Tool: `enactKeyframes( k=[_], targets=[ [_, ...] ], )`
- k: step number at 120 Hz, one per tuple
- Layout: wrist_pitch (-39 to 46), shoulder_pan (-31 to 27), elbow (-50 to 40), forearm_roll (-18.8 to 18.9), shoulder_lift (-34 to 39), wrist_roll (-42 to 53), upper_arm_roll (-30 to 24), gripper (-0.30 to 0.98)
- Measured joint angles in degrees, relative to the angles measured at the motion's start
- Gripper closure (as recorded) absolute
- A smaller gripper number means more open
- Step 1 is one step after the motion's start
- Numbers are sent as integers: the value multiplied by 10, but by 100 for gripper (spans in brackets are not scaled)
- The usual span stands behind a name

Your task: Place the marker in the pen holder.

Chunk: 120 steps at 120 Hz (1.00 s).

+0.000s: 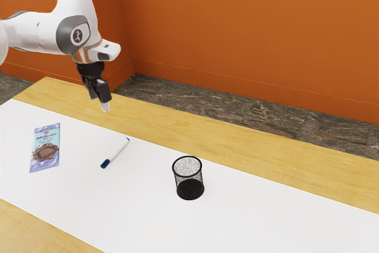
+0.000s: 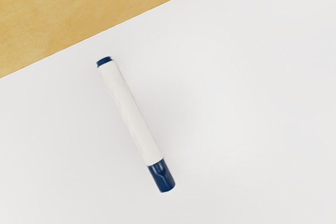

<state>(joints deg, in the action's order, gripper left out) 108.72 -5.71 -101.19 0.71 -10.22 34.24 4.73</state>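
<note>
The capped marker (image 2: 134,119) lies flat on the tabletop's white mat (image 1: 266,205), leaving you room to straddle its barrel. Your jaws hang raised, likely for lining up; you can't tell whether they're apart. The mesh pen holder (image 1: 189,189) stands upright, mouth ready to receive.

Plain orange walls (image 1: 249,34), meeting in a corner, with a low orange baseboard (image 1: 266,89); dark grey-brown, stone-patterned floor (image 1: 237,111); pale yellow wooden table (image 1: 296,171), light-grained, bearing a long, flat white covering (image 1: 266,211); even light.
</note>
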Motion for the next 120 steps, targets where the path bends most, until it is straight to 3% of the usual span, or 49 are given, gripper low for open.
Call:
enactKeyframes(
  k=[17,34,52,88,120],
  targets=[
    [57,0,-35,-1,-14,-31,0,3],
    [100,0,-58,1,-42,-76,0,26],
    [123,-7,-19,-1,-109,-120,-1,38],
    [138,-14,70,-4,-224,-194,-1,43],
    [143,-14,93,-13,-258,-233,-2,44]
  ],
)
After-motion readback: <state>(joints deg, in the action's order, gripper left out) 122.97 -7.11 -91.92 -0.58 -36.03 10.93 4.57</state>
